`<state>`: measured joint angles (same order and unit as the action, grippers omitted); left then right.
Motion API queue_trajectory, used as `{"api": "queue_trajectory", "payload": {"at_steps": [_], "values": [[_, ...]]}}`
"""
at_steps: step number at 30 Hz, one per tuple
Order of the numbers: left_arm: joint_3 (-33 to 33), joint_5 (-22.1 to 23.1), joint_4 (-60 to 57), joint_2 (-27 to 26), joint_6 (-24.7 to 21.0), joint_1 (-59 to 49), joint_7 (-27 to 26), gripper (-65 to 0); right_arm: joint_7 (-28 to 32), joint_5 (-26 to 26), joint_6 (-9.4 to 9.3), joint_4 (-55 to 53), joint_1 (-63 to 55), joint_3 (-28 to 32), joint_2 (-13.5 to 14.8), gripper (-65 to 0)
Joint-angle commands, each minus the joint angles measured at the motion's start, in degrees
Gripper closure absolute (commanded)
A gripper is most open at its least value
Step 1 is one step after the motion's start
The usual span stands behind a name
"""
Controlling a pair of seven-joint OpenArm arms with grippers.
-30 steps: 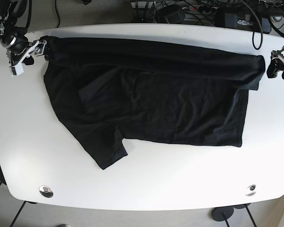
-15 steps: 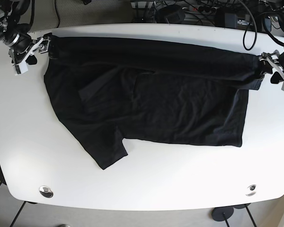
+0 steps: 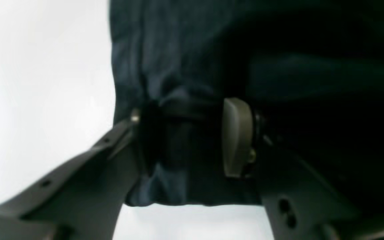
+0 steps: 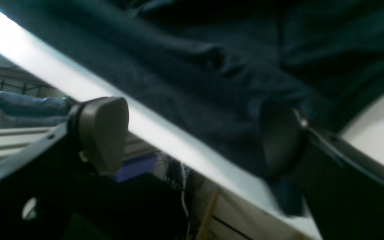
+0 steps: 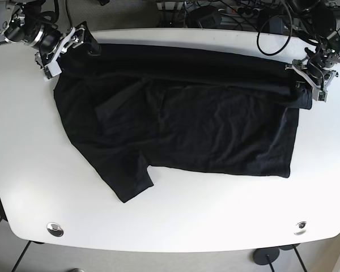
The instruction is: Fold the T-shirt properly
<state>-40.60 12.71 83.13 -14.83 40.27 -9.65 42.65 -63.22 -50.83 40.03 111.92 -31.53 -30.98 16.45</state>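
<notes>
Base view overhead on table (image 5: 175,215), both wrist views close, sharing shirt (image 5: 187,124)

t-shirt (image 5: 192,122) is plain black in the base view, no print or pattern, and reads dark navy-teal in both wrist views; table (image 5: 175,215) is plain glossy white. left gripper (image 3: 185,140) has dark grey fingers with a taupe-grey pad (image 3: 237,136), right gripper (image 4: 192,140) is black with the same taupe-grey pad (image 4: 103,133). two silver discs (image 5: 55,229) sit in the table's front corners, black cables (image 5: 238,14) behind the far edge, and a blurred blue object (image 4: 135,165) shows under the table edge in the right wrist view.
</notes>
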Motion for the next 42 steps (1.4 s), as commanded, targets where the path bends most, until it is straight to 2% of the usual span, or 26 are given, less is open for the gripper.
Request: {"api": "queue_trajectory", "payload": {"at_steps": [1,5,7,12,15,19,21,25,29,31,33,35,36,40,42], "values": [[-0.15,0.17,-1.95,-1.13,-0.27,1.17,-0.76,-25.7,0.58,3.75,-0.03,-1.54,1.95,-0.27,-1.46,-46.1],[-0.24,0.08,-2.74,-2.18,-0.27,0.81,-0.76,-25.7,0.58,8.5,-0.03,-4.01,2.83,-0.09,-1.63,-20.1],[-0.59,0.08,-2.74,-2.18,-0.27,0.2,-0.68,-25.7,0.58,9.91,-0.03,-6.56,2.83,-0.01,-1.72,-14.6],[-2.96,0.43,0.43,-2.01,-0.27,-5.51,-0.5,-25.7,0.67,15.18,-0.03,-13.59,2.47,-0.36,-1.11,-14.6],[-4.37,0.43,4.47,-1.83,-0.27,-10.61,-0.5,-25.7,0.76,16.32,-0.03,-14.29,2.47,-0.45,-0.14,-14.6],[-7.01,0.52,6.85,-1.83,-0.27,-13.16,-0.5,-25.7,0.67,16.41,-0.03,-13.59,2.47,-2.29,-0.05,-14.6],[-8.68,0.52,6.93,-1.83,-0.27,-13.16,-0.5,-25.8,0.5,15.88,-0.03,-13.33,2.47,-3.35,1.35,-14.6],[-9.2,0.52,9.48,-1.92,-0.27,-13.16,-0.5,-25.8,0.32,11.49,-0.03,-9.02,1.42,-3.61,1.79,-14.6],[-8.94,0.52,15.11,-1.48,-0.27,-13.16,-0.32,-26.0,0.32,7.0,-0.03,-0.58,1.16,-3.52,1.27,-14.6],[-9.12,0.52,18.36,-0.77,-0.27,-12.9,3.02,-26.0,0.32,4.28,-0.03,0.13,3.18,-3.17,0.04,-14.6],[-9.12,1.49,22.05,-0.77,-0.27,-11.76,6.97,-26.0,-1.88,6.65,-0.03,-1.19,9.07,-1.5,-2.34,-14.6],[-9.2,3.6,22.76,-0.86,-0.27,-10.79,7.94,-26.0,-3.2,10.08,-0.03,-3.22,13.46,1.31,-4.01,-14.7],[-9.2,4.21,22.67,-0.95,-0.27,-10.61,8.03,-26.0,-3.2,11.75,-0.03,-4.53,15.22,2.98,-4.71,-15.9],[-8.76,4.21,22.58,-0.95,-0.27,-10.44,8.03,-26.0,-2.05,18.96,-0.03,-10.34,22.96,8.7,-7.52,-33.0],[-8.68,4.3,22.58,-0.95,-0.27,-10.44,8.03,-26.0,-2.05,21.6,-0.03,-14.03,26.65,9.84,-8.58,-38.4]]}}
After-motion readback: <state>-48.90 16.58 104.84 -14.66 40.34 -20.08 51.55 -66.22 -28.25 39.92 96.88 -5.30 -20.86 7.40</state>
